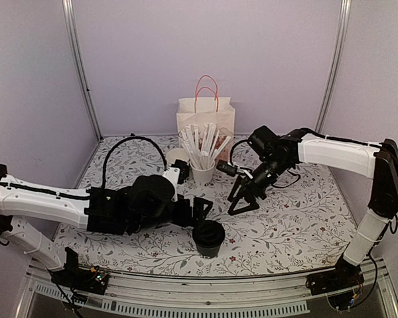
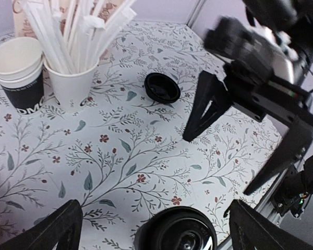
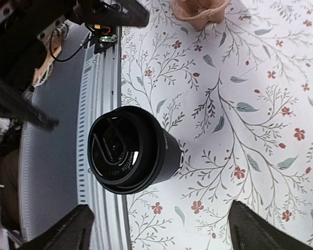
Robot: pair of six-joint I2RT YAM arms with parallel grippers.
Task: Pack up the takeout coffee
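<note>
The takeout coffee is a dark paper cup with a black lid, standing upright near the table's front edge with nothing touching it. My left gripper hovers open just behind and left of it. In the left wrist view the lid shows at the bottom, between the spread fingertips of the left gripper. My right gripper hangs open above the table, behind and right of the cup. In the right wrist view the cup sits ahead of the right gripper, whose wide jaws are empty.
A paper bag with orange handles stands upright at the back. In front of it are a white cup of wrapped sticks and a stack of lidless cups. A loose black lid lies on the floral table.
</note>
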